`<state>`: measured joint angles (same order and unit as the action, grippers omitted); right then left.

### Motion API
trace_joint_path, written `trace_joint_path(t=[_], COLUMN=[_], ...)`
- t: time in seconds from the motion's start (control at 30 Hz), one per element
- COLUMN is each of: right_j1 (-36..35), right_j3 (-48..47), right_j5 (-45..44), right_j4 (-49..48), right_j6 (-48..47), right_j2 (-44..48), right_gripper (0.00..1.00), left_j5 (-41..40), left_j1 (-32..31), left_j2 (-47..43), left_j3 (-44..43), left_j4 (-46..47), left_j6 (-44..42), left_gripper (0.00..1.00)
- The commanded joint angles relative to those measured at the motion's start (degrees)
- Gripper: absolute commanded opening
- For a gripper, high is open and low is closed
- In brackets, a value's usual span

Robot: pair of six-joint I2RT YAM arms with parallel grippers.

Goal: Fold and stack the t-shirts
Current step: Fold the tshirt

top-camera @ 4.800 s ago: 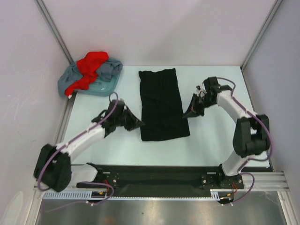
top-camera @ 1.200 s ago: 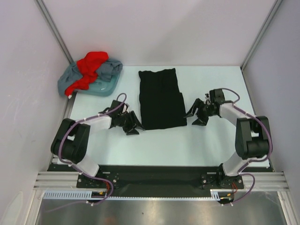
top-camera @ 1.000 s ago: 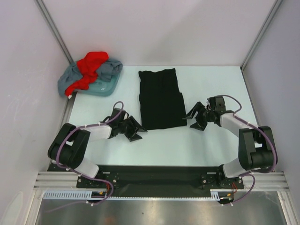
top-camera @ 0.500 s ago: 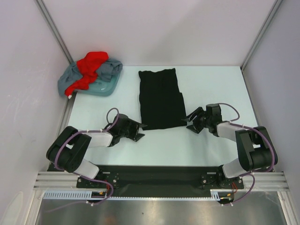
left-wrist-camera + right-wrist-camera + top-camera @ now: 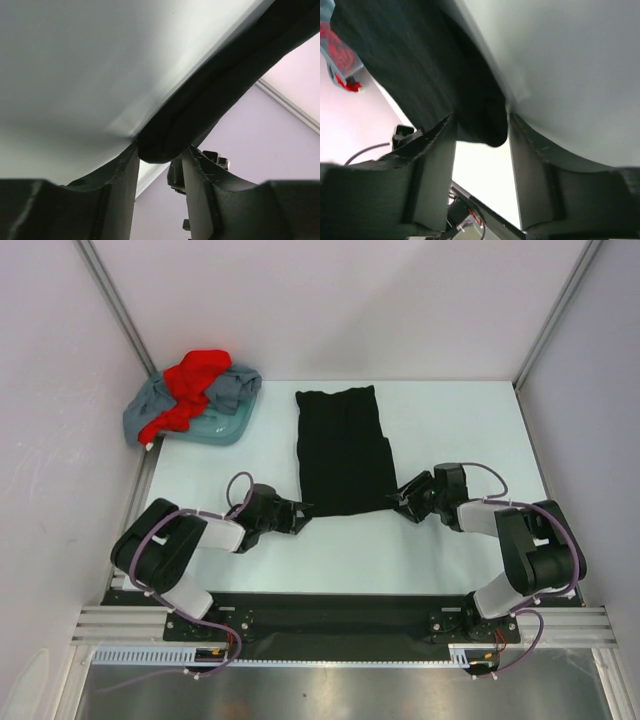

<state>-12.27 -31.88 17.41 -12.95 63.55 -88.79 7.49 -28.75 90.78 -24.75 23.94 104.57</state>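
Observation:
The black t-shirt [image 5: 342,445] lies folded into a long strip in the middle of the table. My left gripper [image 5: 298,510] is low at its near left corner. In the left wrist view the black t-shirt [image 5: 225,85] ends in a thick edge that fills the gap of the left gripper [image 5: 160,152], touching both fingers. My right gripper [image 5: 398,498] is at the near right corner. There the black t-shirt [image 5: 420,60] likewise spans the right gripper [image 5: 481,127] from finger to finger. The red t-shirt [image 5: 195,380] lies crumpled on the grey-blue t-shirt [image 5: 228,398] at the back left.
The crumpled pile sits against the left wall post [image 5: 115,310]. A metal rail [image 5: 340,625] with both arm bases runs along the near table edge. Walls enclose the table on the left, back and right.
Both grippers have come down to the black shirt's near corners. Their jaws have opened and are now closing onto the cloth edge. The shirts have not moved.

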Motion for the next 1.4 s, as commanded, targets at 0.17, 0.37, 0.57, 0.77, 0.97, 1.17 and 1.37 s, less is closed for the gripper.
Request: trace_joint_path(t=[0.17, 0.37, 0.57, 0.77, 0.97, 1.17, 1.37], right_j1=[0.23, 1.55, -1.17, -4.77, -11.44, -12.78, -12.25], right_j3=[-0.46, -1.26, 2.16, 8.76, 14.55, 9.31, 0.87], right_j5=[-1.16, 2.88, 5.09, 6.67, 6.85, 4.21, 3.07], right_j4=[-1.03, 3.10, 11.36, 20.49, 32.53, 46.52, 47.67], right_j6=[-2.37, -5.54, -5.63, -4.13, -1.59, -4.57, -11.42], right_j2=[-3.49, -2.27, 8.09, 20.22, 38.85, 52.85, 43.56], right_gripper=[0.28, 0.00, 0.00, 0.00, 0.00, 0.00, 0.00], left_j5=[-1.34, 2.78, 4.11, 4.03, 2.71, 2.54, -1.59], left_j1=[0.98, 1.24, -0.16, -3.24, -5.52, -5.70, -5.79], left_j2=[3.08, 2.47, -6.04, -24.02, -45.84, -69.31, -59.70], left_j3=[0.85, -0.73, 3.21, 9.63, 13.32, 13.95, 1.31], left_j4=[1.89, -3.09, -9.86, -22.52, -45.27, -62.34, -63.94], left_j6=[-1.12, -6.48, -8.42, -7.46, -7.90, -5.26, -13.76], left_gripper=[0.22, 0.00, 0.00, 0.00, 0.00, 0.00, 0.00])
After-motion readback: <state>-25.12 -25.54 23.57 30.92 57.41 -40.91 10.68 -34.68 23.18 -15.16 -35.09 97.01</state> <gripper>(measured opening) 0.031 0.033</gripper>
